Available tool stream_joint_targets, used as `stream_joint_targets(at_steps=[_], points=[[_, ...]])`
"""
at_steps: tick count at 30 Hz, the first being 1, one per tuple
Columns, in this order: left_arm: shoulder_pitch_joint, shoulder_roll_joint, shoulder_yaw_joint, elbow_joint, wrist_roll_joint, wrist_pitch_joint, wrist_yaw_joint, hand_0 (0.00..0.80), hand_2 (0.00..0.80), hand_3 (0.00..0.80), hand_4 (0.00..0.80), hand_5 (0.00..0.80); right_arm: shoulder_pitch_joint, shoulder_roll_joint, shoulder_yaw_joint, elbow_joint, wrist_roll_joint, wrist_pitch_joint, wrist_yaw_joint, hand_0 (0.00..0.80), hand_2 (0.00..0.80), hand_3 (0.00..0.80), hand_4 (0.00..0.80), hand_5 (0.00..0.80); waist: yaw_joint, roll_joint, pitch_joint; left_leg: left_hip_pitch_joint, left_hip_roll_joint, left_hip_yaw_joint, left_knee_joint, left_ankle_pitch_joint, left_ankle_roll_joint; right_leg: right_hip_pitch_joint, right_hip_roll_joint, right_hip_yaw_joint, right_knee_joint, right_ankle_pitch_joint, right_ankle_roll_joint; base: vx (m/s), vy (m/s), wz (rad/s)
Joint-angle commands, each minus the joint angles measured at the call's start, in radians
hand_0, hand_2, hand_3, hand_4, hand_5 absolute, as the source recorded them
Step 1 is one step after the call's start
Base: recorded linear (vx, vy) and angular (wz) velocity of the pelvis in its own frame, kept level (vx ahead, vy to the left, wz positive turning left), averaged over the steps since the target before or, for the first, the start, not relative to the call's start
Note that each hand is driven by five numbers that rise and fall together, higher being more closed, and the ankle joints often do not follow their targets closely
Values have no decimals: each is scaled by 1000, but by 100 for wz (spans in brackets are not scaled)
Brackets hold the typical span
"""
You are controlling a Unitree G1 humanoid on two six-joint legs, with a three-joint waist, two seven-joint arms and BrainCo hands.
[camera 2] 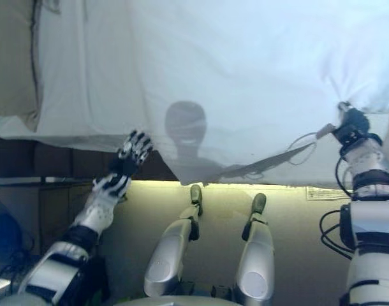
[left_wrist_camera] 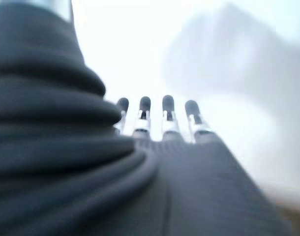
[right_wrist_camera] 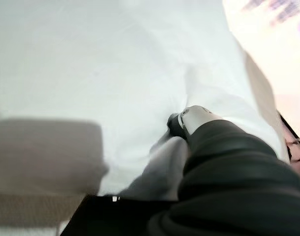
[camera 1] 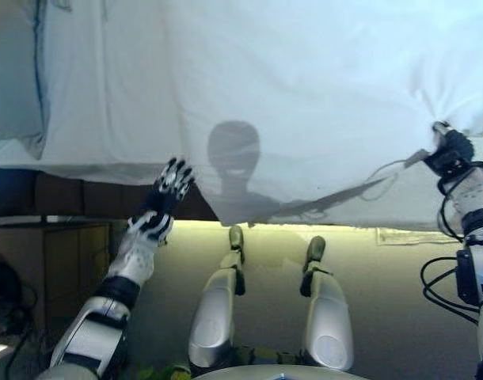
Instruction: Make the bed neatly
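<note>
A white sheet covers the bed and hangs over its near edge. My right hand is at the right, its fingers curled into a bunched fold of the sheet; the right wrist view shows the cloth gathered under the hand. My left hand is raised at the near edge on the left, fingers straight and spread, holding nothing. In the left wrist view its fingertips point at the white sheet. A pillow lies at the far left.
The dark bed base shows below the sheet's hem on the left. A wooden cabinet stands at the lower left. The pale floor lies below the bed edge.
</note>
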Motion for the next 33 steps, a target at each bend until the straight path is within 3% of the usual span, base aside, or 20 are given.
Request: stream_joint_targets(at_steps=[1,5,11,12,21,22,23,27,28,33], points=[[-41,-36,-38,53,-33,58,17,0,0,0,0,0,-42,28,57,-138,111,-42,23,800,800,800,800,800,-21,-83,-30,-14,90,19,119,-81,-60,-9,-20,-29,-55,52,36,-13,-74,-23],[-99,-105,-57,142,-78,181,36,0,0,0,0,0,-3,107,107,-288,158,-57,-37,800,800,800,800,800,-43,-152,-57,13,118,30,122,-83,-69,37,5,-33,-92,65,34,14,-127,-21],[-105,-186,-70,262,-90,342,33,0,0,0,0,0,25,163,142,-365,239,-110,-34,800,800,800,800,800,-51,-235,-73,42,158,39,156,-101,-77,116,38,-48,-133,72,29,53,-173,-8],[-105,-195,-71,282,-92,366,32,0,0,0,0,0,27,172,141,-382,248,-119,-35,800,800,800,800,800,-50,-240,-78,55,165,30,162,-130,-86,134,48,-44,-135,54,38,113,-153,-4],[-67,-280,-46,381,-207,526,77,0,0,0,0,0,21,213,150,-479,265,-176,-71,800,800,800,800,800,-42,-304,-93,70,190,27,184,-161,-88,194,76,-51,-168,54,43,46,-135,-2],[-60,-289,-33,393,-263,597,98,0,0,0,0,0,22,217,148,-482,272,-181,-65,800,800,800,800,800,-39,-313,-94,71,194,25,188,-166,-88,203,79,-54,-172,53,44,29,-117,0],[-58,-292,-27,409,-322,657,128,0,0,0,0,0,21,223,149,-487,276,-188,-66,800,800,800,800,800,-38,-319,-93,70,197,24,191,-167,-90,206,81,-55,-174,53,45,25,-131,0],[-44,-304,-14,435,-442,753,182,0,0,0,0,0,25,234,150,-530,305,-215,-69,800,800,800,800,800,-34,-332,-84,66,202,19,186,-167,-94,212,89,-61,-187,56,46,-26,-98,1],[-43,-306,-12,436,-450,775,195,0,0,0,0,0,26,238,147,-539,309,-224,-67,800,800,800,800,800,-34,-340,-76,53,198,27,185,-141,-87,201,83,-68,-189,73,38,-107,-89,0],[-15,-305,-20,443,-478,833,263,0,0,0,0,0,29,245,131,-596,307,-273,-77,800,800,800,800,800,-29,-348,-60,48,199,22,170,-134,-93,200,91,-77,-200,75,40,-49,-74,0]])
